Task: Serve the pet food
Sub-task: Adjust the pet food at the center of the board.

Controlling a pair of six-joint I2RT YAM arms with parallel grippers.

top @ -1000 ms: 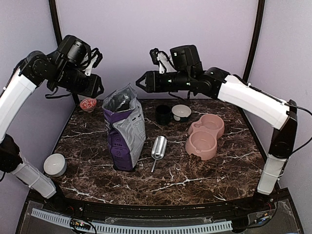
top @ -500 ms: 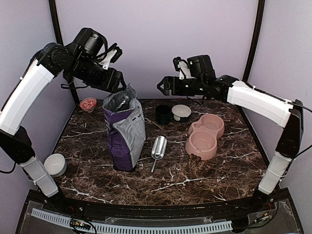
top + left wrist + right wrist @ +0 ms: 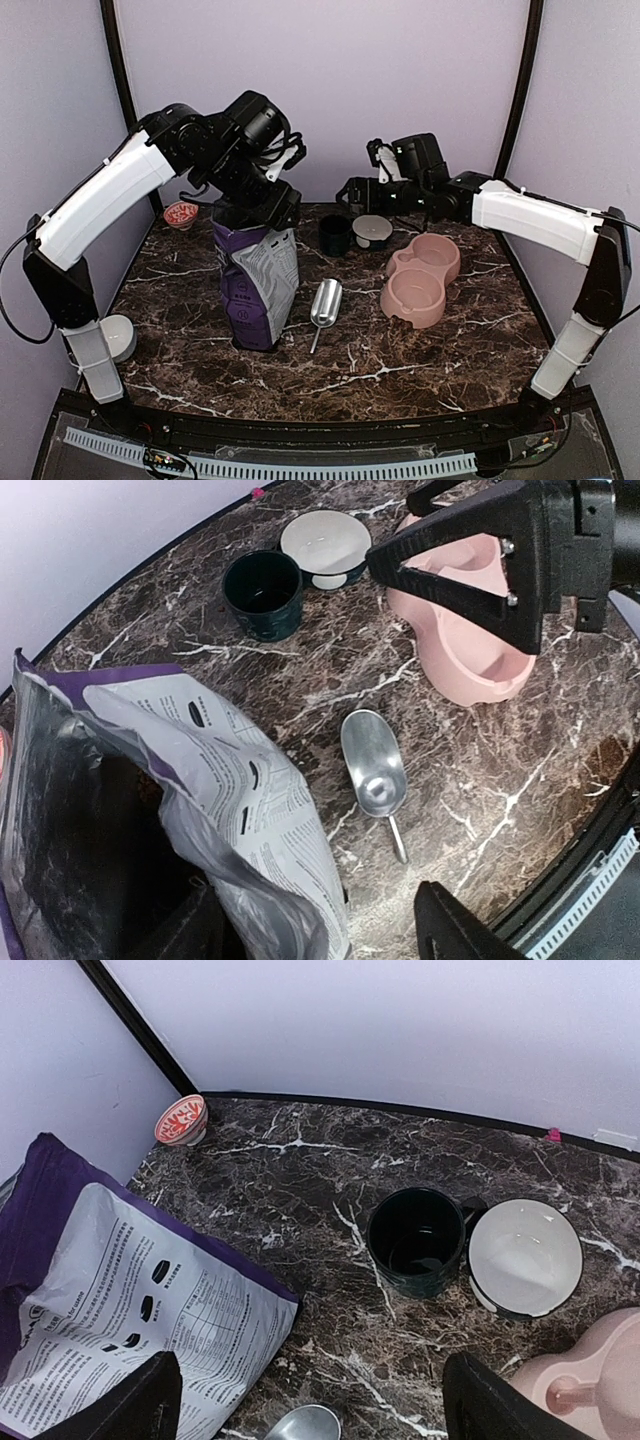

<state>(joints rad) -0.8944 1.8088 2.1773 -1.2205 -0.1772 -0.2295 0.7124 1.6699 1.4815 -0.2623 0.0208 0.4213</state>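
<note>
Left claw (image 3: pixel 397 725) apart | right claw (image 3: pixel 307 1370) apart | white cup (image 3: pixel 116 336) top-view only (by left base (image 3: pixel 92 372))

Too dark inside the open bag (image 3: pixel 220 770) to tell contents; from above, mouth masked by the left gripper (image 3: pixel 258 212). Cropped at right wrist view's lower edge: metal scoop (image 3: pixel 303 1424), pink double bowl (image 3: pixel 600 1375).

The marble table (image 3: pixel 430 355) held one printed bag (image 3: pixel 262 285), one metal scoop (image 3: pixel 326 302), one pink double bowl (image 3: pixel 410 313), one dark mug (image 3: pixel 334 237), one red-patterned bowl (image 3: pixel 181 213), and two white bowls (image 3: pixel 372 230) (image 3: pixel 123 336).
</note>
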